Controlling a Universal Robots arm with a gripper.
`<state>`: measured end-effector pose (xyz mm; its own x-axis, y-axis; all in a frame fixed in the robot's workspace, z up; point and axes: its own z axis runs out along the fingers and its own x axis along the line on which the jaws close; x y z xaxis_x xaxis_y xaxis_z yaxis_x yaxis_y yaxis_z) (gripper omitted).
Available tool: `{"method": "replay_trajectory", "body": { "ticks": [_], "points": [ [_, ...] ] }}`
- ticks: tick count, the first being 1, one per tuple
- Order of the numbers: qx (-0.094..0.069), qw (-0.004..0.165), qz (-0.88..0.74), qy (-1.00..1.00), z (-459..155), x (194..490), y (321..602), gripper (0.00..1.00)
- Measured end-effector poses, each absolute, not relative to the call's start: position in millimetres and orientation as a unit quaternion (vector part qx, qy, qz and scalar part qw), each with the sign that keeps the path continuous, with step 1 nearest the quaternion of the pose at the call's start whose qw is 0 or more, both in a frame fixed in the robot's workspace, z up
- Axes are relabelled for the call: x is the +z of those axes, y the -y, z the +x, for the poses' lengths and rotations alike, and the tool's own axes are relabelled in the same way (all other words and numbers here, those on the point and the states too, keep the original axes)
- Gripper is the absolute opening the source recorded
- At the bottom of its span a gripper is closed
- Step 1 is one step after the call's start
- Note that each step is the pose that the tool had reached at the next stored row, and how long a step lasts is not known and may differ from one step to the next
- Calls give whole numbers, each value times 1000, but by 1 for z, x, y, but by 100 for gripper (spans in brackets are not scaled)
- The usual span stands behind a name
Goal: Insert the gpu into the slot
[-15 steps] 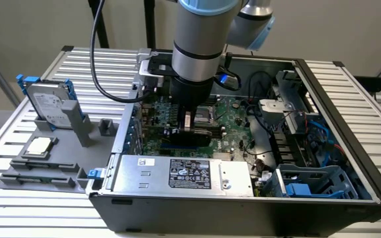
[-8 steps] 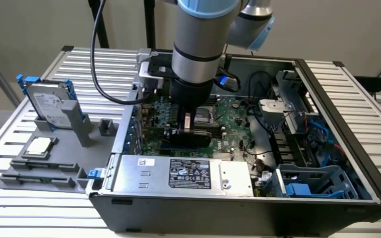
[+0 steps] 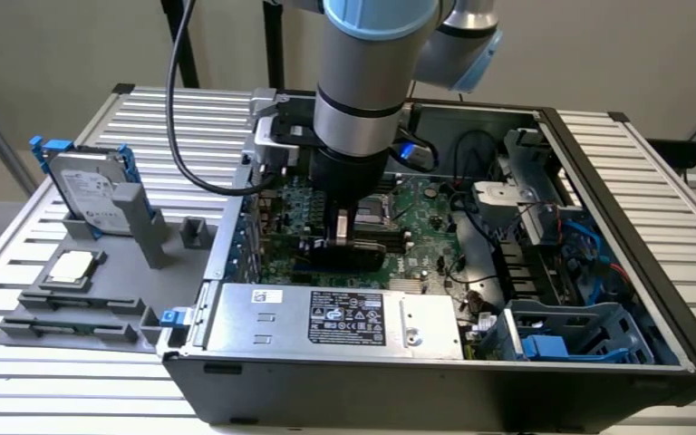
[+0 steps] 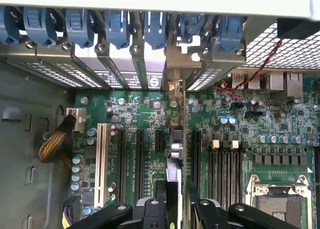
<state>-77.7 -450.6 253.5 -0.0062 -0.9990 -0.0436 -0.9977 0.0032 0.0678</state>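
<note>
The gpu [image 4: 183, 139] stands edge-on as a thin dark card over the green motherboard [image 4: 145, 109], its metal bracket end [image 4: 175, 84] up against the case's rear card openings. My gripper [image 4: 176, 201] is part open around it, one black finger on each side of the card. In the exterior view the gripper [image 3: 345, 237] reaches down into the open computer case [image 3: 638, 272] with the black gpu [image 3: 351, 256] low against the board. The slot is hidden beneath the card.
Black expansion slots [image 4: 140, 159] and a white one [image 4: 102, 159] lie on one side of the card, memory slots [image 4: 225, 164] and the CPU socket [image 4: 277, 204] on the other. A silver power supply [image 3: 336, 317] and blue drive cage [image 3: 578, 335] crowd the case.
</note>
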Motion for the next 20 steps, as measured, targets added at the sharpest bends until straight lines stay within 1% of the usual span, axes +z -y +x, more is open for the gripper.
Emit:
{"method": "replay_trajectory", "body": {
  "ticks": [7,11,13,14,20],
  "points": [
    [-40,8,705,708,-78,248,450,26],
    [-40,7,705,708,-77,251,450,27],
    [-40,8,705,708,-78,260,451,27],
    [-40,8,705,708,-78,264,450,33],
    [-38,10,705,708,-78,286,451,33]
  ]
}}
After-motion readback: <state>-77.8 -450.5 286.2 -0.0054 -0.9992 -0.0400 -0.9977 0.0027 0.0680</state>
